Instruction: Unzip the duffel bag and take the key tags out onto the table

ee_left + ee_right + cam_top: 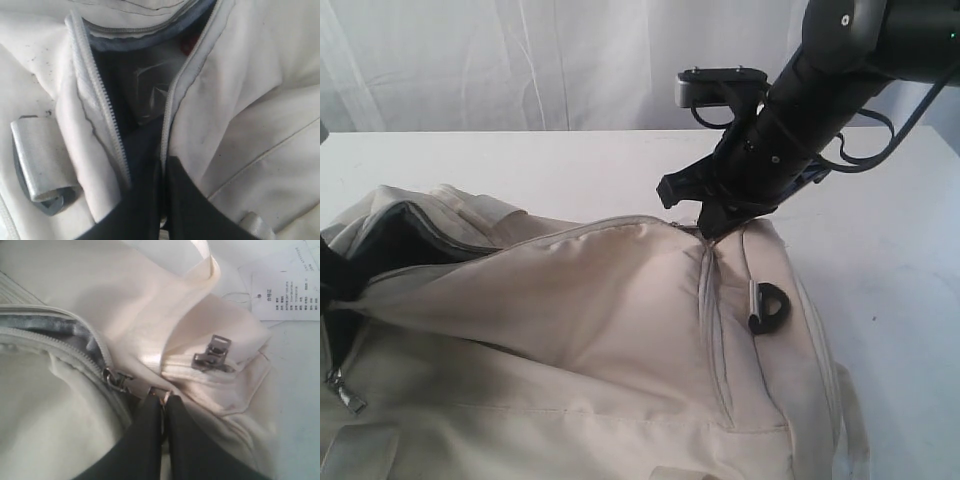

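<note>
The cream duffel bag (620, 330) lies on the white table (900, 250). Its main zipper is parted at the left end, where dark lining (390, 240) shows. My right gripper (705, 228) reaches down to the bag's top seam. In the right wrist view this gripper (162, 399) is shut on a small metal zipper pull (163, 394), beside the slider (116, 379). My left gripper (163, 162) is shut on the bag's zipper edge (170, 115). A small red patch (187, 46) shows deep inside the opening. I cannot tell whether it is one of the key tags, which are otherwise hidden.
A black D-ring (770, 308) hangs on the bag's right side. A second metal slider (212, 356) sits on a side pocket, and a printed paper tag (285, 290) lies beyond it. Another zipper slider (345, 392) is at the bag's front left. A webbing strap loop (40, 160) lies beside the opening.
</note>
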`<action>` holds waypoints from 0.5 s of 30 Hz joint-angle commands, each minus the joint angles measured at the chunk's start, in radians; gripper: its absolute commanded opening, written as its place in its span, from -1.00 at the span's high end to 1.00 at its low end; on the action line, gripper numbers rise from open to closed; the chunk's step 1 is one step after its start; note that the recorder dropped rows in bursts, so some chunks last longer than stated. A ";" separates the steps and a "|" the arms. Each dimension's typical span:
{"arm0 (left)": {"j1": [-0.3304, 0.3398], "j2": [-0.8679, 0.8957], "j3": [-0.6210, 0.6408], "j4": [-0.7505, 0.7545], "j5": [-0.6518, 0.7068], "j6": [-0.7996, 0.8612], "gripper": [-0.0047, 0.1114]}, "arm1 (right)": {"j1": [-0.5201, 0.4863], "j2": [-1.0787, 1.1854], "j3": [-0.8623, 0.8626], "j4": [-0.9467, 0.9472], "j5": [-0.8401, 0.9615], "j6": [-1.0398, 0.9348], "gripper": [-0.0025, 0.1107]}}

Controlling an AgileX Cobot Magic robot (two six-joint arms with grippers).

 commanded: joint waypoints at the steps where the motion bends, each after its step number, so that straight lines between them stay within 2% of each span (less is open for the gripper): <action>1: 0.003 -0.032 0.004 -0.020 0.019 0.011 0.92 | -0.006 -0.011 -0.002 0.003 0.004 -0.026 0.96; 9: 0.003 -0.091 -0.060 -0.104 0.021 0.029 0.92 | -0.006 -0.105 -0.002 -0.001 0.011 -0.094 0.96; 13: 0.003 -0.109 -0.091 -0.285 0.025 0.156 0.91 | -0.006 -0.141 -0.002 -0.001 0.030 -0.115 0.96; 15: 0.003 -0.109 -0.100 -0.390 0.048 0.251 0.81 | -0.006 -0.154 -0.002 -0.001 0.045 -0.123 0.96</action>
